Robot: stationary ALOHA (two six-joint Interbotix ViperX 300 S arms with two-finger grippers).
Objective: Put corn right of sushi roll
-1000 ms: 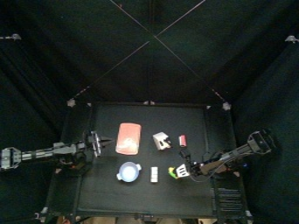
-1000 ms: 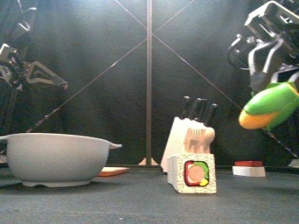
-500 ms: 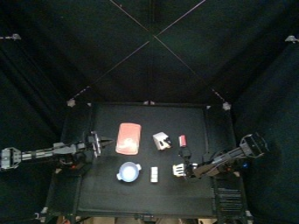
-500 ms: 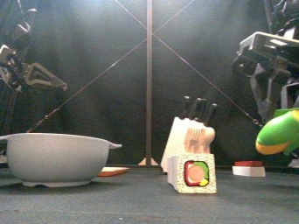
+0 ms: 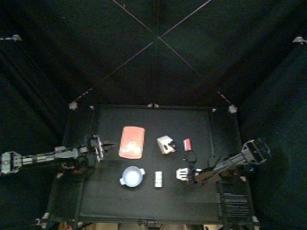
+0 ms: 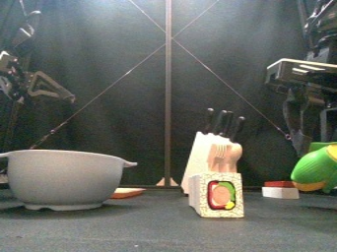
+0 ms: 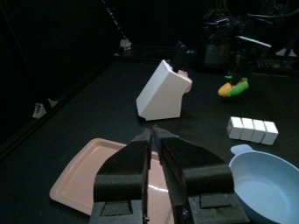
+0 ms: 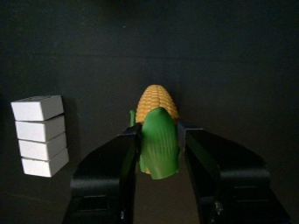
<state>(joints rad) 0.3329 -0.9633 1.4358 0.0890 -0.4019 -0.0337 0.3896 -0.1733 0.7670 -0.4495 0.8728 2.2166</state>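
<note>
Corn (image 8: 158,131), small yellow cob in green husk: clamped at the husk end between the right gripper's (image 8: 160,150) two black jaws, low at the table, right of the white block-shaped sushi roll (image 8: 41,134). Left gripper (image 7: 158,157): jaws together, over the pink tray (image 7: 91,171). Pale blue bowl (image 7: 271,182): nothing visible inside.
</note>
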